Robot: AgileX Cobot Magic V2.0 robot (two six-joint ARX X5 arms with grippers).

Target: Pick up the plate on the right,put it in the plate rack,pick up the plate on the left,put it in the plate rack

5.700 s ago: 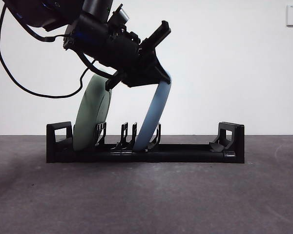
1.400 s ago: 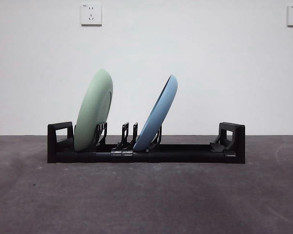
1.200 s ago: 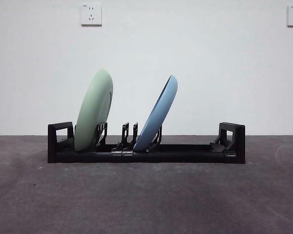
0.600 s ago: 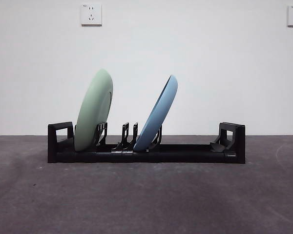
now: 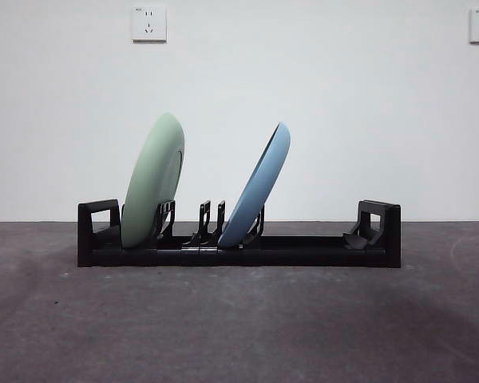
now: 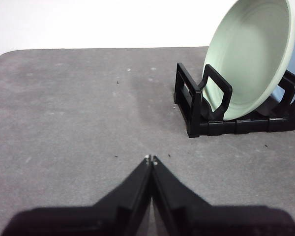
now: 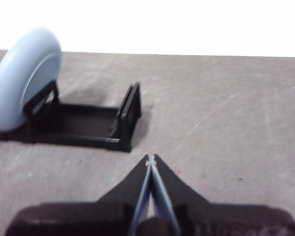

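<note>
Nothing has shifted: green plate (image 5: 152, 182) and blue plate (image 5: 258, 188) lean in the plate rack (image 5: 239, 249); my left pincer (image 6: 151, 159) and right pincer (image 7: 150, 158) are clenched, empty.

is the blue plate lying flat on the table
No, the blue plate stands on edge in the rack, leaning to one side, a few prongs away from the green plate.

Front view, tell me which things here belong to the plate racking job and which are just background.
Part of the job:
- plate rack, long and black, on the table
- green plate, standing in the rack near its left end
- blue plate, leaning in a slot near the middle
- left hand and right hand, both shut, empty, away from the rack

Just there:
- two wall sockets
- grey table
</note>
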